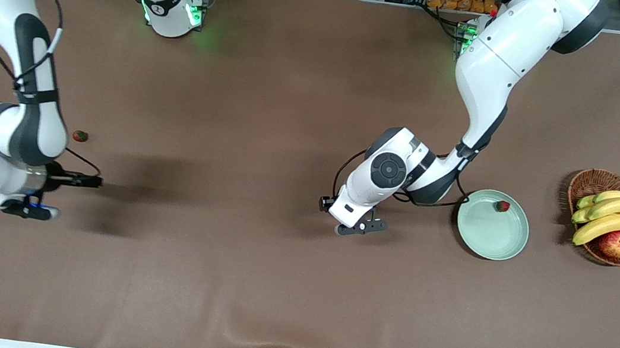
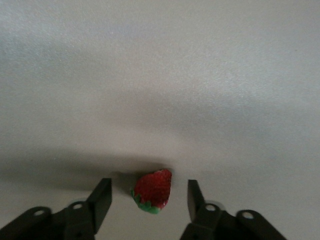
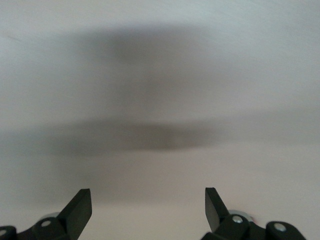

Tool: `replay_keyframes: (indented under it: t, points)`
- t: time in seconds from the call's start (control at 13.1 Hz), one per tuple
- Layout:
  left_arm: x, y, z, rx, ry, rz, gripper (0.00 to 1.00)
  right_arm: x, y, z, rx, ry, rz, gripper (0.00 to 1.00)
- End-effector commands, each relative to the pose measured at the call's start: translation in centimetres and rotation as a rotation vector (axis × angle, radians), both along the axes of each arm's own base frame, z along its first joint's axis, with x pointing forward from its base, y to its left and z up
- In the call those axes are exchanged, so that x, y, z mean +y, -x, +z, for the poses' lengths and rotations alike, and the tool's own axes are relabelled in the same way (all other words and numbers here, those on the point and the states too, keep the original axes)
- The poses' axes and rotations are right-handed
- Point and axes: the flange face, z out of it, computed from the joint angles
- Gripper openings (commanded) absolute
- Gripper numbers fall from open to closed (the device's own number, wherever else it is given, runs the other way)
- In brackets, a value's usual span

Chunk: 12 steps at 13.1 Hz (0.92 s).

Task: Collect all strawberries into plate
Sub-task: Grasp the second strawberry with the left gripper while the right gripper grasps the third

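Note:
The pale green plate (image 1: 490,237) lies toward the left arm's end of the table with one strawberry (image 1: 501,206) in it. My left gripper (image 1: 361,227) is low over the table beside the plate. In the left wrist view it (image 2: 149,190) is open, with a second strawberry (image 2: 153,191) lying between its fingers, apart from both; the hand hides this berry in the front view. A third strawberry (image 1: 80,136) lies on the table at the right arm's end. My right gripper (image 1: 32,211) is open and empty (image 3: 147,200) over bare table near it.
A brown wicker basket (image 1: 587,182) with bananas (image 1: 613,217) and a red-yellow apple (image 1: 616,244) stands beside the plate, at the left arm's end. The table's front edge runs along the bottom of the front view.

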Motion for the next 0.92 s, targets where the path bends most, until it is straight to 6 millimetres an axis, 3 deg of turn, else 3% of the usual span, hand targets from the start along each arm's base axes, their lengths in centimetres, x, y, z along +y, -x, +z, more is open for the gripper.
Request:
replay_keyframes:
  t: [0.0, 0.08, 0.15, 0.23, 0.31, 0.54, 0.84]
  points:
    - [-0.4, -0.5, -0.4, -0.023, -0.005, -0.014, 0.63, -2.4, 2.3, -1.3, 0.064, 0.033, 0.048, 1.00]
    - [-0.4, -0.5, -0.5, -0.021, -0.005, -0.014, 0.55, -3.7, 2.9, -1.9, 0.081, 0.036, 0.053, 1.00]
    - [-0.6, -0.3, -0.6, -0.017, -0.006, -0.011, 0.39, -4.9, 3.5, -2.5, 0.095, 0.035, 0.060, 1.00]
    - [-0.6, -0.3, -0.6, -0.016, -0.006, -0.008, 0.17, -6.1, 4.2, -3.3, 0.112, 0.029, 0.073, 1.00]
    - [-0.5, -0.4, -0.5, -0.018, -0.007, -0.005, 0.00, -7.2, 4.7, -3.7, 0.122, 0.024, 0.071, 1.00]
    - [1.6, -1.9, 0.8, -0.028, -0.008, 0.024, 0.00, -8.4, 6.3, -5.3, 0.163, 0.017, 0.051, 1.00]
    - [9.4, -5.7, 8.6, -0.049, -0.053, 0.068, 0.00, -8.9, 7.8, -7.9, 0.216, 0.009, 0.041, 1.00]
